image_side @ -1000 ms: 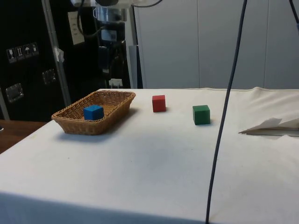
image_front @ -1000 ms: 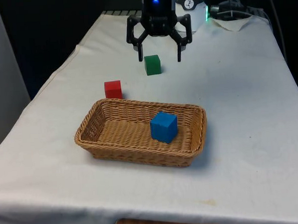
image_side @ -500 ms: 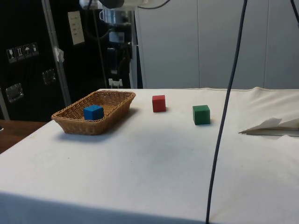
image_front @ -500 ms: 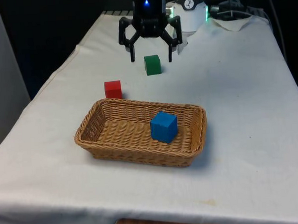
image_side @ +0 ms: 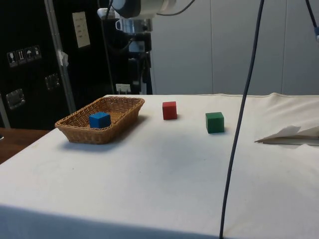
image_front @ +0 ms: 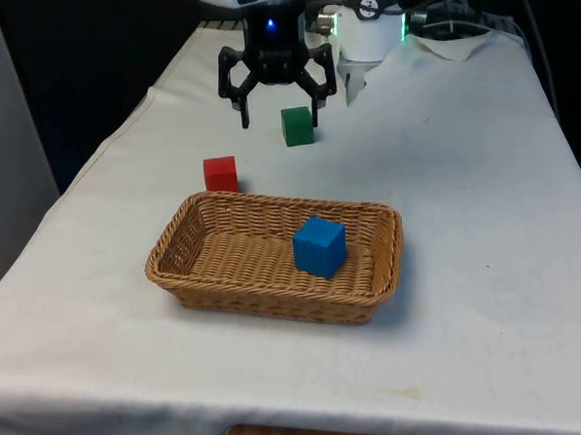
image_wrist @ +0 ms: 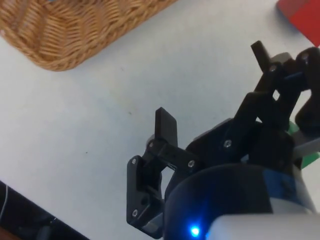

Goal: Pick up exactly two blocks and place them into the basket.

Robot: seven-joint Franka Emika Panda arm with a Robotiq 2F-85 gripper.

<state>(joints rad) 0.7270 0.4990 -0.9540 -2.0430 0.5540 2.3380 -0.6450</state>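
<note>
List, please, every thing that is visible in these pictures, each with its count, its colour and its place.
basket: one, tan wicker, on the cloth nearest the front camera.
blue block: one, blue, inside the basket.
red block: one, red, on the cloth just beyond the basket.
green block: one, green, on the cloth farther back.
white cloth: one, white, covering the table.
cable: one, dark, hanging in the side view's foreground.
pincer: one, black, open, above the cloth, near the green block.

From the front we look down the table; from its side, low across it. Both share the wicker basket (image_front: 274, 267). Our wrist view sits close above the cloth.
</note>
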